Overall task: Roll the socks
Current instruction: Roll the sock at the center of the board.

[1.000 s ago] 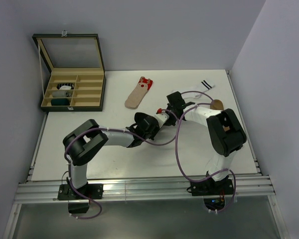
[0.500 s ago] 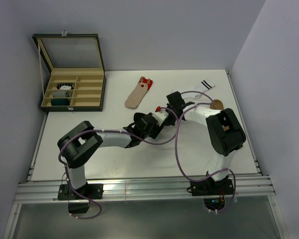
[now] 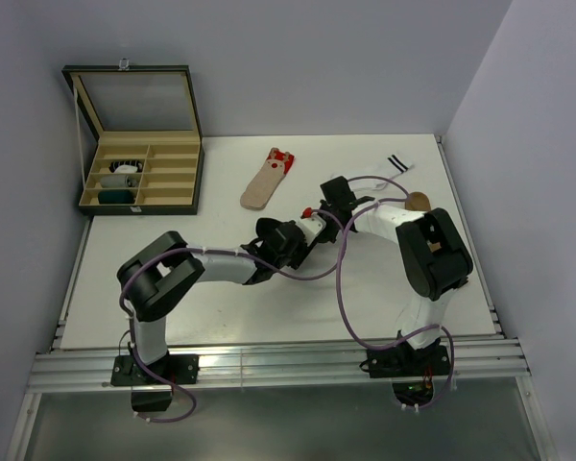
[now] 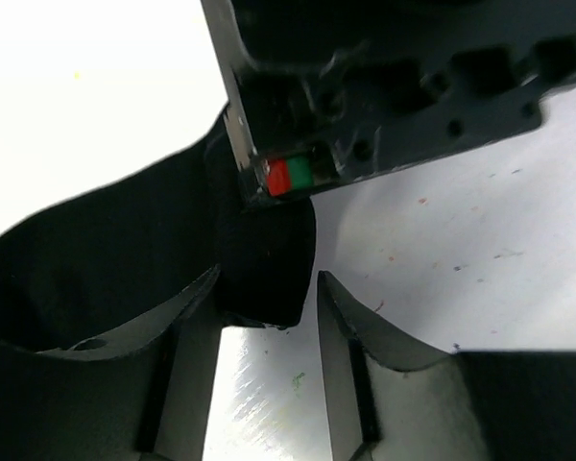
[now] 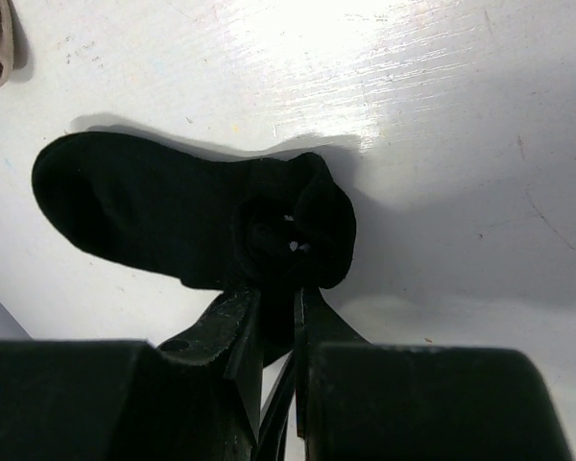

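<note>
A black sock (image 5: 144,216) lies on the white table (image 5: 461,115), one end rolled into a tight coil (image 5: 298,226). My right gripper (image 5: 276,288) is shut on that coil. In the left wrist view the same black sock (image 4: 115,250) ends in the coil (image 4: 264,254), which sits between the tips of my open left gripper (image 4: 269,288), with a gap to the right finger (image 4: 350,317). From above, the left gripper (image 3: 307,229) and right gripper (image 3: 319,215) meet at mid-table and hide part of the black sock. A beige sock with a red cuff (image 3: 266,180) lies flat behind them.
A white sock with black stripes (image 3: 392,163) and a brown sock (image 3: 419,202) lie at the back right. An open wooden compartment box (image 3: 139,197) holding rolled socks stands at the back left. Purple cables loop over both arms.
My left gripper has opened from shut around the coiled end, and the left arm's elbow has shifted slightly. The right gripper has kept its grip and place.
</note>
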Controlling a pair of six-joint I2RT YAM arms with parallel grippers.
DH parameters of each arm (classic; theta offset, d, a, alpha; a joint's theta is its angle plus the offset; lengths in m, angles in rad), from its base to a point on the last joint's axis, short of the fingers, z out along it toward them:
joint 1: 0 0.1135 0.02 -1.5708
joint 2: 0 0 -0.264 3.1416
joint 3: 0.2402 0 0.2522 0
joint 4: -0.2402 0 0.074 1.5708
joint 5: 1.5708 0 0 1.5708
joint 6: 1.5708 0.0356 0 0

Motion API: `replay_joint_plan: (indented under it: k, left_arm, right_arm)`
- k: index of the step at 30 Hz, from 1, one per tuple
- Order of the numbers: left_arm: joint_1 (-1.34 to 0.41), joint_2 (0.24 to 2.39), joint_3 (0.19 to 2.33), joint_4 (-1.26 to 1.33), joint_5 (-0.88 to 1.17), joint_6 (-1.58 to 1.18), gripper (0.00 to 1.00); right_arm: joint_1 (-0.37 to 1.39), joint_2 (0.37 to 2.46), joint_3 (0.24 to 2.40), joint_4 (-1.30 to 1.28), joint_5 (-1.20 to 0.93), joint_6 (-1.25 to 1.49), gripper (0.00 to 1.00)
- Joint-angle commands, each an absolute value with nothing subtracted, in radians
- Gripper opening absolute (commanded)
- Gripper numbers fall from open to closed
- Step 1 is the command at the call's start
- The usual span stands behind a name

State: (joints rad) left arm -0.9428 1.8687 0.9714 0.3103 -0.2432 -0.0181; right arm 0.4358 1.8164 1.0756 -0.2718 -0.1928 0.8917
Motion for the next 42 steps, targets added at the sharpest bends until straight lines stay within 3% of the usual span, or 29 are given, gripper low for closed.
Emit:
replay_joint_plan:
  k: [1, 6, 12, 16, 20, 23, 31, 42]
  left_arm:
    - [-0.951, 1.896, 1.008, 0.252, -0.250, -0.015, 0.46]
    - [-0.951, 1.896, 0.999, 0.238, -0.262, -0.026, 0.36]
    - [-0.950, 1.891, 1.025, 0.226, -0.241, -0.044, 0.01]
    - [-0.940, 1.888, 1.034, 0.201, -0.190, -0.089, 0.01]
    - [-0.881, 1.882, 1.055, 0.135, -0.092, -0.194, 0.01]
    - [-0.828, 1.865, 1.061, 0.101, -0.040, -0.244, 0.01]
    - [-0.713, 1.833, 1.039, 0.077, 0.201, -0.449, 0.01]
    - [-0.554, 1.819, 0.723, 0.553, 0.434, -0.964, 0.01]
  right_arm:
    - [0.443, 1.856, 1.081, -0.322, -0.189, 0.876, 0.02]
    - [0.443, 1.855, 1.077, -0.316, -0.189, 0.874, 0.02]
    - [0.443, 1.844, 1.069, -0.301, -0.195, 0.874, 0.05]
    - [0.442, 1.816, 1.048, -0.269, -0.198, 0.880, 0.19]
    - [0.436, 1.757, 1.022, -0.216, -0.196, 0.877, 0.43]
    - [0.428, 1.700, 0.994, -0.178, -0.186, 0.884, 0.55]
    - [0.405, 1.536, 0.861, -0.003, -0.091, 0.951, 0.63]
    - [0.419, 1.569, 0.813, 0.138, -0.153, 0.933, 0.63]
